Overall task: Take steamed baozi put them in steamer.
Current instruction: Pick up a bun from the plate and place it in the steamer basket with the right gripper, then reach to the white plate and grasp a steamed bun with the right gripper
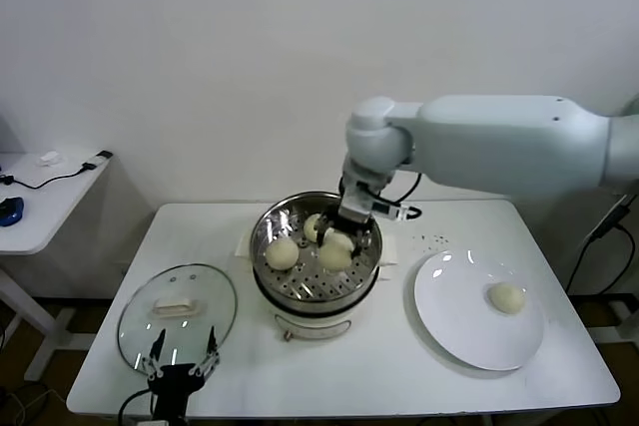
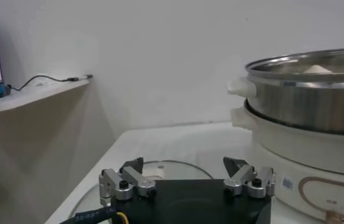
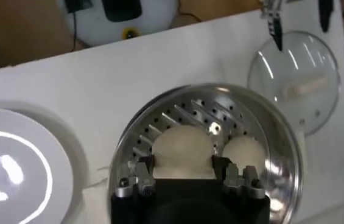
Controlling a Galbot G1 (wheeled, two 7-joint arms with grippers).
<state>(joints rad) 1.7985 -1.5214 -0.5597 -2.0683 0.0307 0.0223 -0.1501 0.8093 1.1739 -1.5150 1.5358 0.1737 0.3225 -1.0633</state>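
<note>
Our right gripper [image 1: 344, 236] reaches down into the round shiny stainless-steel steamer [image 1: 268, 277] on its white electric base, its fingers clasped around one pale cream-white steamed baozi [image 3: 182, 152] over the perforated tray, with two more buns [image 1: 282, 252] beside it. A fourth bun [image 1: 507, 296] sits on the flat white plate [image 1: 454, 316] to the right, while our left gripper [image 1: 183, 360] hovers with fingers spread at the near edge of the round glass lid [image 1: 210, 293]

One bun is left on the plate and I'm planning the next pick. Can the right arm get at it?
Probably yes, once free: the last bun lies uncovered on the plate on the right arm's side, but the right gripper is in the steamer holding a bun.
</note>
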